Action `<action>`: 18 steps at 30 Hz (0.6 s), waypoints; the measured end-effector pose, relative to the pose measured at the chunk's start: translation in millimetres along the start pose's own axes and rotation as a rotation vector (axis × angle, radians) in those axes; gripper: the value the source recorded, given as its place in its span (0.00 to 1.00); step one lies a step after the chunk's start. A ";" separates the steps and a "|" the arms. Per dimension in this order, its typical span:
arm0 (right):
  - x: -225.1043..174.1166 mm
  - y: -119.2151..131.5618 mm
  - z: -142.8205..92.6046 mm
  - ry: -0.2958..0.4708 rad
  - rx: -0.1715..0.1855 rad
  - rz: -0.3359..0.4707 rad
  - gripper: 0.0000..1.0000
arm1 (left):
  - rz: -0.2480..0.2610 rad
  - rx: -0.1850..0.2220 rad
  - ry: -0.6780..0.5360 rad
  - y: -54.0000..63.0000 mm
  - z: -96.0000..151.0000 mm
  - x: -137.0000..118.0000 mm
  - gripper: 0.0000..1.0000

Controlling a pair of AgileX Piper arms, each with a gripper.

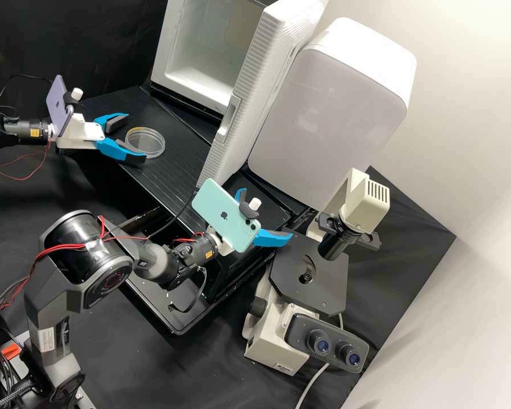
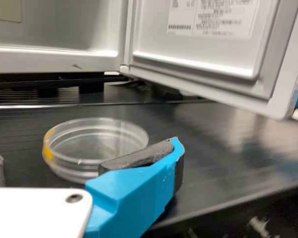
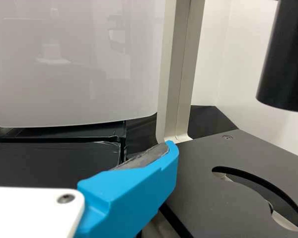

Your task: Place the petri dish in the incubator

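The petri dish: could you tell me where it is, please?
In the high view, the petri dish lies upper left on the black bench, just beyond the left gripper, before the open incubator.

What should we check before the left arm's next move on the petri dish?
1. Incubator door open: ok.
2. Petri dish flat on the black tray: ok.
3. Left gripper open: ok.
4. Dish gripped: not ok, fingers not closed on it.
5. Right gripper out of the path, by the microscope stage: ok.
6. Dish lid seated: cannot tell.
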 end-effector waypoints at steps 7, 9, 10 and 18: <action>0.0 0.0 0.0 0.000 0.000 0.000 1.00 | 0.016 -0.077 -0.027 5.3 1.2 6.6 1.00; 0.0 0.0 0.0 0.000 0.000 0.000 1.00 | 0.019 -0.078 -0.026 6.2 0.6 7.1 1.00; 0.0 0.0 0.0 0.000 0.000 0.000 1.00 | 0.021 -0.078 -0.025 6.8 0.2 7.3 1.00; 0.0 0.0 0.0 0.000 0.000 0.000 1.00 | 0.011 -0.005 -0.017 2.7 7.1 8.2 1.00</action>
